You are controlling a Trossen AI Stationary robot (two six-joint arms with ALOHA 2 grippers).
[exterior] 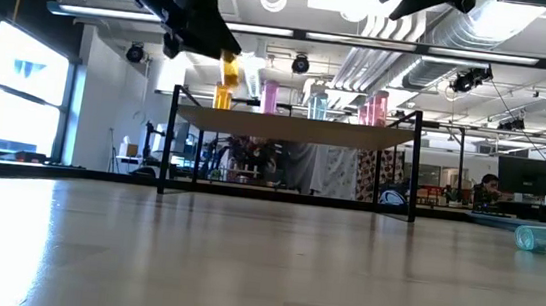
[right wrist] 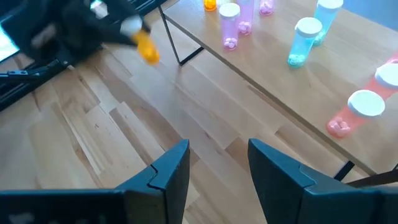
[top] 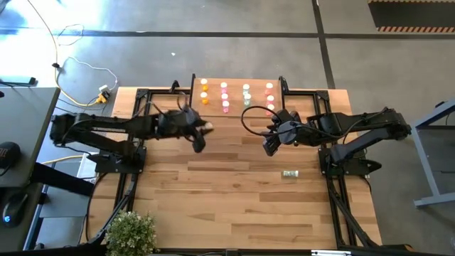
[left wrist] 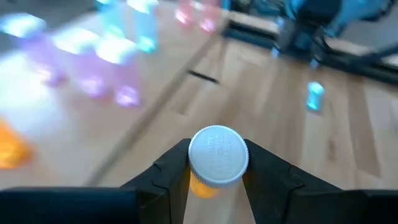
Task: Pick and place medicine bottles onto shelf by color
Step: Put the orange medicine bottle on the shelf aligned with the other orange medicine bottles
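Note:
The shelf stands at the table's far edge. On it stand rows of orange, pink, teal and red bottles. My left gripper is just in front of the shelf's left end, shut on an orange bottle with a white cap. My right gripper is open and empty in front of the shelf's right end, above the table. One teal bottle lies on its side on the table, right of centre. My left gripper pinches the orange bottle between its two fingers at the top, by the white cap, one finger on each side. The cap faces the wrist camera. The bottle is lifted clear of the table, about level with the bottles on the shelf.
The shelf's black legs stand on the tabletop. A potted plant sits at the near left corner. Bare wood lies between the grippers and the table's near edge.

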